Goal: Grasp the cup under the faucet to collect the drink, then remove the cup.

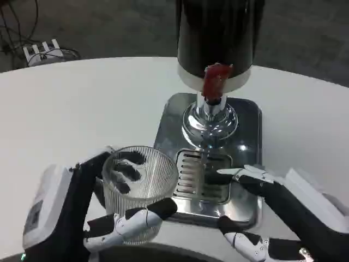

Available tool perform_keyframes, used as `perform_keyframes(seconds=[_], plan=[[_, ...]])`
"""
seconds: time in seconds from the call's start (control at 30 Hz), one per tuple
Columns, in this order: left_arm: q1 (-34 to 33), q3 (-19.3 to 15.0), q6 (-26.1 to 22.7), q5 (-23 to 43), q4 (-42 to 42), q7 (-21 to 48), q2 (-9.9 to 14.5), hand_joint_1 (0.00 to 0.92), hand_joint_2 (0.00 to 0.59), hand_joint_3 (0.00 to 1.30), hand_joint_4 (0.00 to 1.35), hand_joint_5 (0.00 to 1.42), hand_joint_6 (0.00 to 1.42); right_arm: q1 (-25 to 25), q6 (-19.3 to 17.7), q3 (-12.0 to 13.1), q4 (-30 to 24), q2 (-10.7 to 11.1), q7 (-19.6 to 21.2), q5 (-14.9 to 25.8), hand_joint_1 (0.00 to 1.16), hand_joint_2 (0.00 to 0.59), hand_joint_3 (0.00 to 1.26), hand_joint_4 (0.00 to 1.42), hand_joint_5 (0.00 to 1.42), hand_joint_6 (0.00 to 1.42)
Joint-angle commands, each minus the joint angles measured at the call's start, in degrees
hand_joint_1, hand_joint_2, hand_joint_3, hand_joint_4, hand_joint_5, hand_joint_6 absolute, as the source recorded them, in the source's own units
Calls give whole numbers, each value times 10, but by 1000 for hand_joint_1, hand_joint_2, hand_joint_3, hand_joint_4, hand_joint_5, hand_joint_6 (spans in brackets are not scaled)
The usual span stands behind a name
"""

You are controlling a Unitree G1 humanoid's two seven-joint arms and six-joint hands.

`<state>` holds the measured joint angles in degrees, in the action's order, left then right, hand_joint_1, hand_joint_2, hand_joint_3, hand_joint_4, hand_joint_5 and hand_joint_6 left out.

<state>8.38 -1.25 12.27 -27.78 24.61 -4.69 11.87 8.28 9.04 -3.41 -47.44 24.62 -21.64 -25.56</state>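
Note:
A clear ribbed cup (136,183) is held up above the white table, just left of the dispenser's drip grille (199,174). My left hand (117,215) wraps around it, fingers showing in front of the glass and through it. The cup looks empty. Up behind it rises the dark drink dispenser (218,38) with a red tap lever (215,79) and chrome faucet (210,117). My right hand (253,210) hovers over the front right of the steel base, fingers spread, holding nothing; one fingertip (221,173) reaches over the grille.
The dispenser's steel base tray (248,117) sits in the middle of the round white table (65,109). A white power strip (43,52) with cables lies on the floor at the far left. Bare tabletop lies to the left and right.

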Motion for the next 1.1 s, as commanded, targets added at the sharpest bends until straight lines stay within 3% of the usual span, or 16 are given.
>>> perform_keyframes(seconds=[0.03,0.83,1.1], plan=[[-7,-3,16,4,-1,-11,0,782,44,908,941,942,959,1,3,-2,5,-5,-2,1,669,463,288,239,106,16],[0,-14,30,10,-22,-26,-4,782,44,902,941,942,959,-6,22,-6,-3,-5,-15,-3,670,463,289,243,108,16],[-18,-25,46,7,-49,-31,9,782,44,902,941,942,959,4,28,-2,-10,-8,-13,-3,670,463,284,243,118,16]])
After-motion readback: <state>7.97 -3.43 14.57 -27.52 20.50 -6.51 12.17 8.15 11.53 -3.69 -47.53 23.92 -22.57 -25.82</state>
